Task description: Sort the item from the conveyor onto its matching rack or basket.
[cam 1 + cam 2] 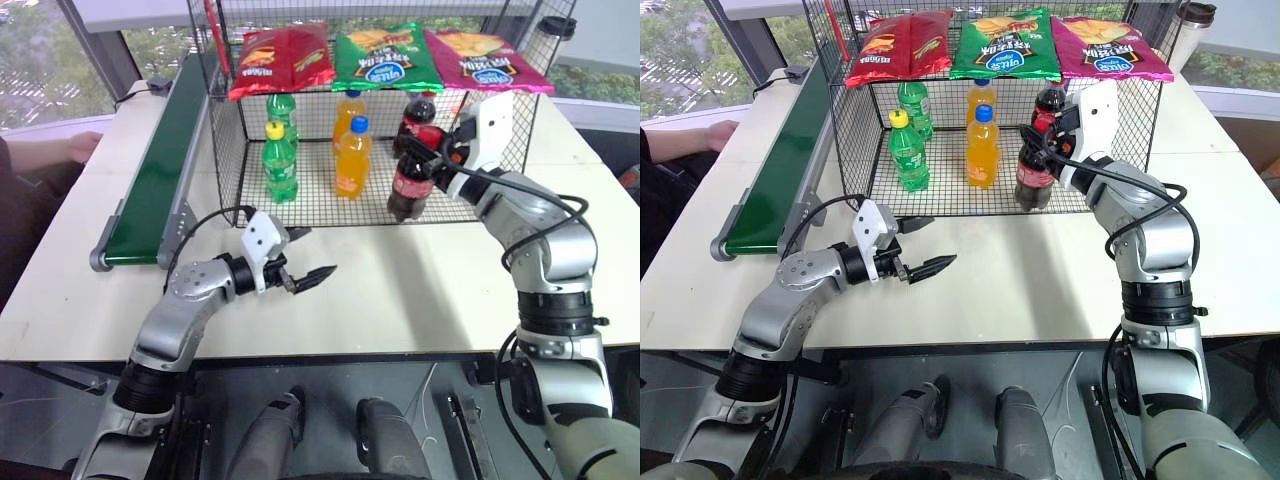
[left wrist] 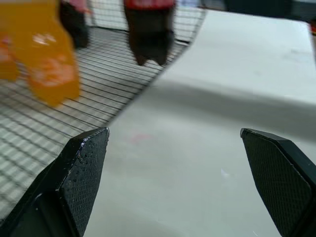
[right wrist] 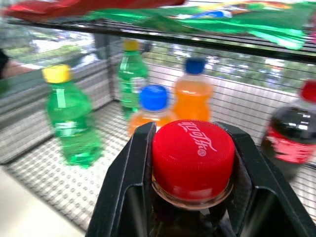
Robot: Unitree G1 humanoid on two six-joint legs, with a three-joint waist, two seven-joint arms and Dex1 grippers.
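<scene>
My right gripper (image 1: 438, 150) is shut on the neck of the item, a small cola bottle (image 1: 408, 188) with a red label. Its red cap (image 3: 192, 160) sits between the two black fingers. The bottle is upright at the front right edge of the black wire-mesh cage (image 1: 320, 200); I cannot tell if its base touches the grid floor. My left gripper (image 1: 306, 256) is open and empty above the white table, in front of the cage. Its fingertips (image 2: 84, 168) stand wide apart. The green conveyor (image 1: 160, 170) runs along the cage's left side with nothing on it.
Inside the cage stand two green bottles (image 1: 279, 160), two orange bottles (image 1: 352, 155) and another cola bottle (image 1: 415, 110) at the back right. Snack bags (image 1: 385, 55) lie on the upper wire shelf. A person's hand (image 1: 80, 148) rests on the table's left edge.
</scene>
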